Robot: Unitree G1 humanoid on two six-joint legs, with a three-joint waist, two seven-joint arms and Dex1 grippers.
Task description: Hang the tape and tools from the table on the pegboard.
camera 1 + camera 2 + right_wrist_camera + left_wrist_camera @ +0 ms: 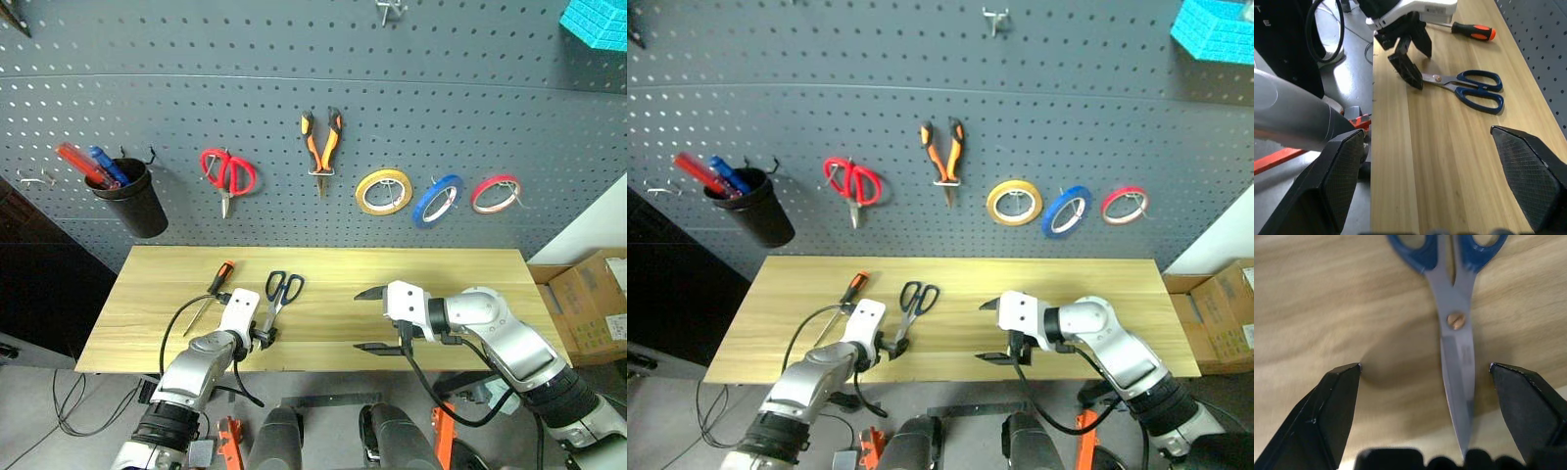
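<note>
From the head views you see the table [441,269] under the pegboard [490,117], where the blue tape [438,200] and pliers [322,139] hang. In your left wrist view, the left gripper [1425,369] straddles the scissors [1454,333] blades, jaws spread, nothing gripped. Your right wrist view shows the right gripper [1425,142] wide open, empty, above bare planks, the screwdriver [1469,31] lying beyond the scissors.

Head cams look down at table [411,269] & pegboard [294,59]; wrist cams sit close, both seeing scissors [1469,88].

Scissors [280,297] and screwdriver [214,291] lie flat on the table [441,274] (tape [437,200], pliers [321,144] hang on the pegboard [294,59]).
</note>
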